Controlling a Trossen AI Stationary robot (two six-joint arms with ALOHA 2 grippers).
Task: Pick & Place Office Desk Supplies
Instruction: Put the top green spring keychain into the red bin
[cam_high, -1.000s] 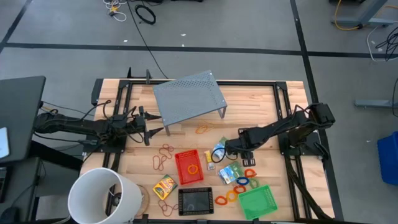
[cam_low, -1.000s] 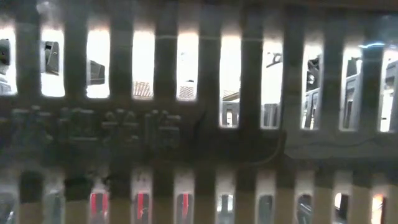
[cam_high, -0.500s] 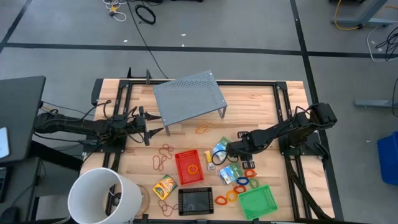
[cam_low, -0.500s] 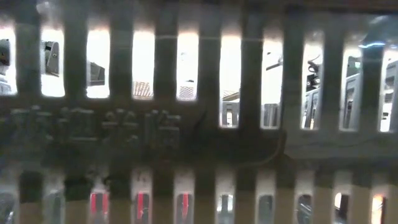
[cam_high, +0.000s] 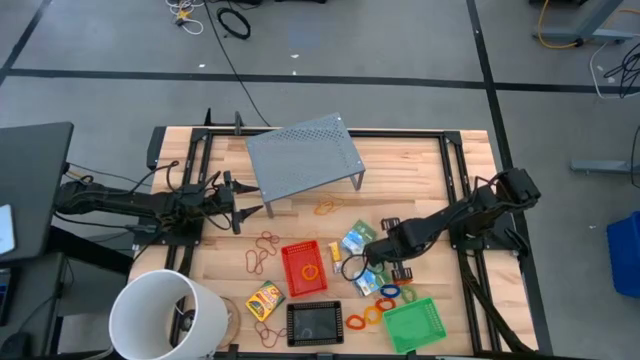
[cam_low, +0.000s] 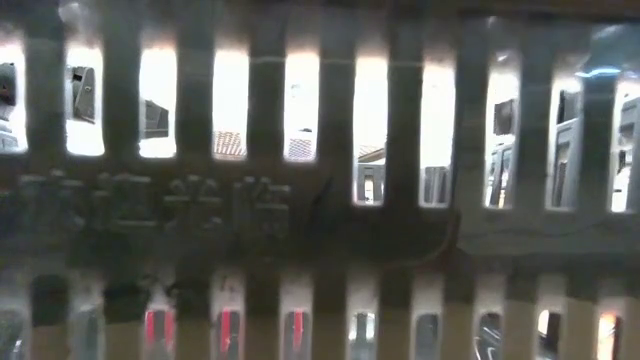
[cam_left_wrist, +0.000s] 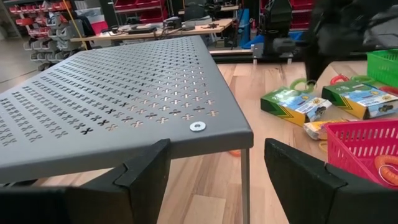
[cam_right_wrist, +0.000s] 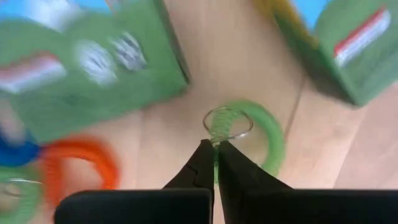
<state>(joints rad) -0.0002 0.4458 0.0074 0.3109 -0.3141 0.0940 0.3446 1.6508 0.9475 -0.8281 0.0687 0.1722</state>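
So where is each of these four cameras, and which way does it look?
High: overhead, straight down on table and both arms.
Low: table height, staring into a slotted wall; no arm shows.
Left wrist: past the open left claw at the grey riser.
Right wrist: over the shut right claw pinching a green coil ring.
Shared: high view also shows the riser.

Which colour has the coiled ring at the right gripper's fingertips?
Green; best in the right wrist view.

High view straight down over whole table (cam_high: 420, 150), low view behind slats, wrist views close-in.
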